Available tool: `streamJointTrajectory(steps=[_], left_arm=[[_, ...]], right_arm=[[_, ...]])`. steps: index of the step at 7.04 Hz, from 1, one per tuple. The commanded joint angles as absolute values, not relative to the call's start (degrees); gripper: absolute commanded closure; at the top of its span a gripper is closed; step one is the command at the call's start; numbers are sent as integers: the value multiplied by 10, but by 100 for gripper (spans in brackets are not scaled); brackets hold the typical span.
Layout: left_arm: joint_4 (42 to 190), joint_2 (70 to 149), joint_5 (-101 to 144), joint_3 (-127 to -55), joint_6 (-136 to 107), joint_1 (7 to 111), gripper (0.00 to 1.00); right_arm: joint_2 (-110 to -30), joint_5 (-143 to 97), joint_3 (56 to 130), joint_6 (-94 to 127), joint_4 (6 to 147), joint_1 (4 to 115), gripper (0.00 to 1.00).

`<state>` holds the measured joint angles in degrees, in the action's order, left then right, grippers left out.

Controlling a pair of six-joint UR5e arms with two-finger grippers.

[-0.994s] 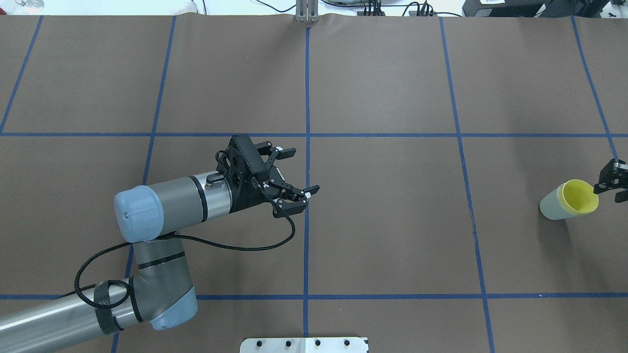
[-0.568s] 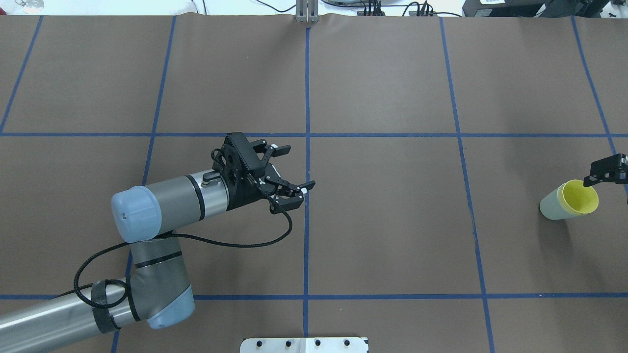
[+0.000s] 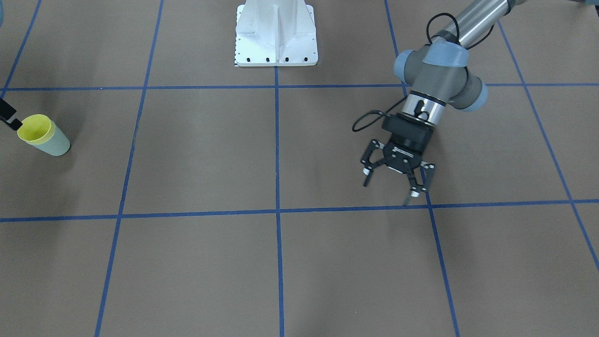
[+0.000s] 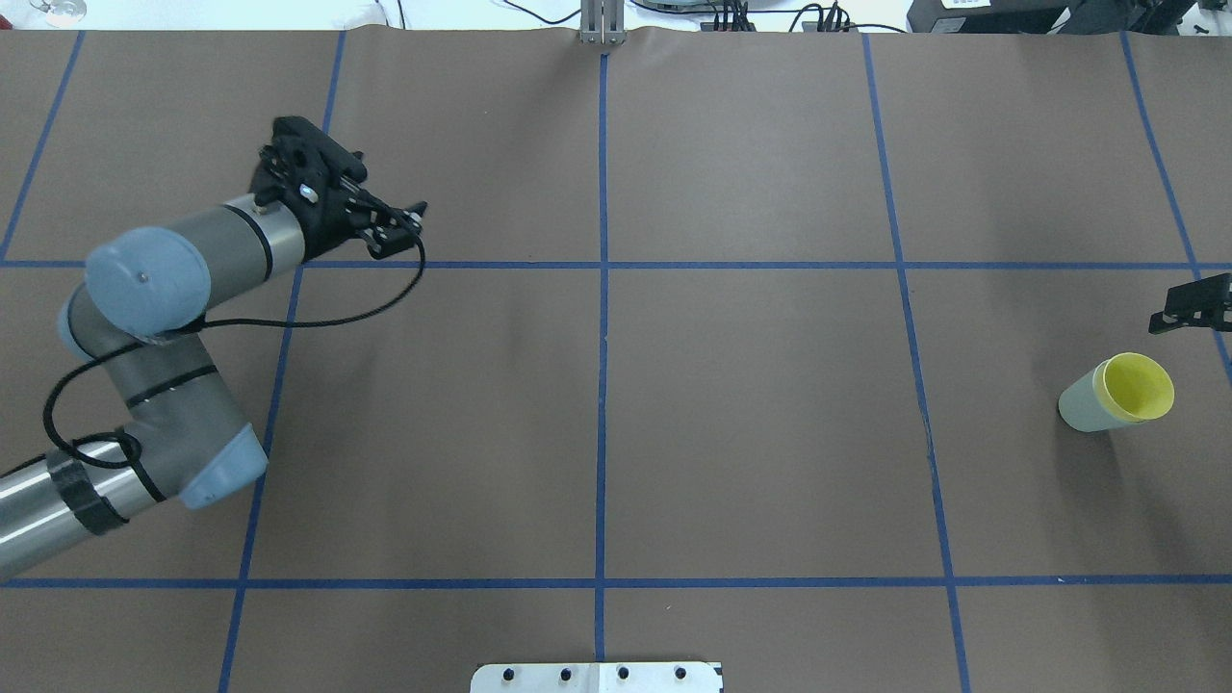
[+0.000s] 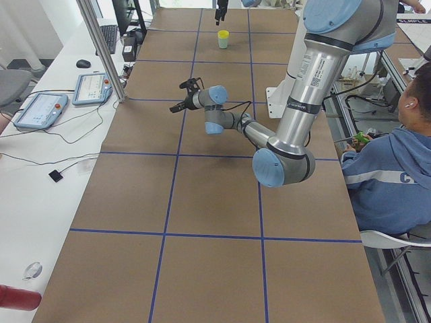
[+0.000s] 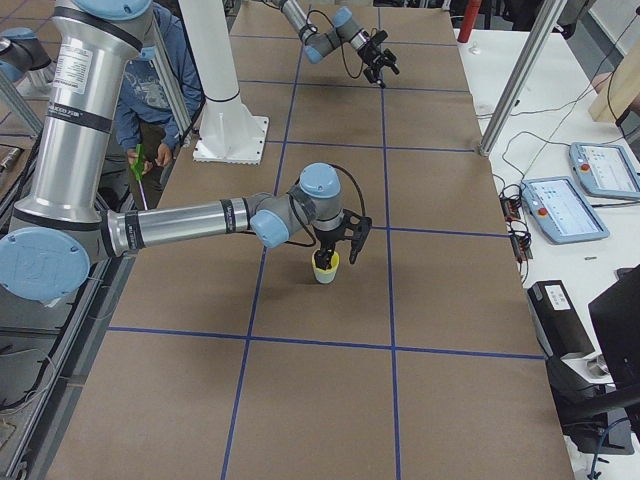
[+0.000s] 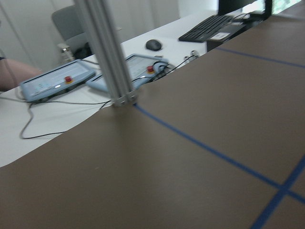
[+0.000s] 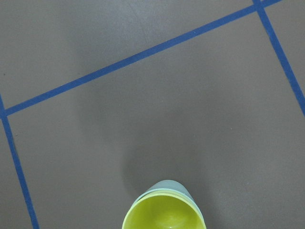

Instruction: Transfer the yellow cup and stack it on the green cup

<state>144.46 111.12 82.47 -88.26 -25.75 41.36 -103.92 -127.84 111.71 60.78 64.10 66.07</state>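
Observation:
The yellow cup [image 4: 1141,388] sits nested inside the green cup [image 4: 1080,406], and the pair stands upright on the brown table at the right. Both show at the far left of the front view as yellow cup [image 3: 34,128] and green cup [image 3: 55,145]. The right wrist view looks down on the yellow cup [image 8: 164,217] inside the green cup's rim [image 8: 164,185]. My right gripper [image 4: 1193,310] is open and empty, just beyond the cups and clear of the rim. My left gripper [image 3: 386,193] is open and empty, far from the cups; the overhead view shows it [image 4: 409,218] at the far left.
The white robot base [image 3: 276,32] stands at the table's near middle. A metal post [image 4: 602,24] rises at the far edge. Teach pendants [image 7: 57,81] and a keyboard [image 7: 209,26] lie on the side desk. A seated operator [image 5: 390,168] is beside the robot.
My left arm has swung from the table's middle to the far left. My right gripper has opened wide and barely moved, still close by the yellow cup. The nested cups stay put.

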Motion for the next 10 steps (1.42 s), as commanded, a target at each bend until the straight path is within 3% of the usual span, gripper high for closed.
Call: streamJointTrajectory(steps=[1,4,5,8,10], left_arm=[[1183,1106,907,-903,-257,500,1],[960,1100,1267,-984,-253,685,1],[901,1086,1285,-1033,-251,717,1],[895,957,1266,-1113,-170,754,0],[847,961,1261,-1099,-116,749,0]], right_arm=[[-1019,-1274,1100,578,642,678,0],[-971,-1285,1030,504,649,716,0],[-962,-1304,1012,461,651,741,0],[-907,-1382,935,328,692,809,0],[-868,-1379,927,227,786,830,0]])
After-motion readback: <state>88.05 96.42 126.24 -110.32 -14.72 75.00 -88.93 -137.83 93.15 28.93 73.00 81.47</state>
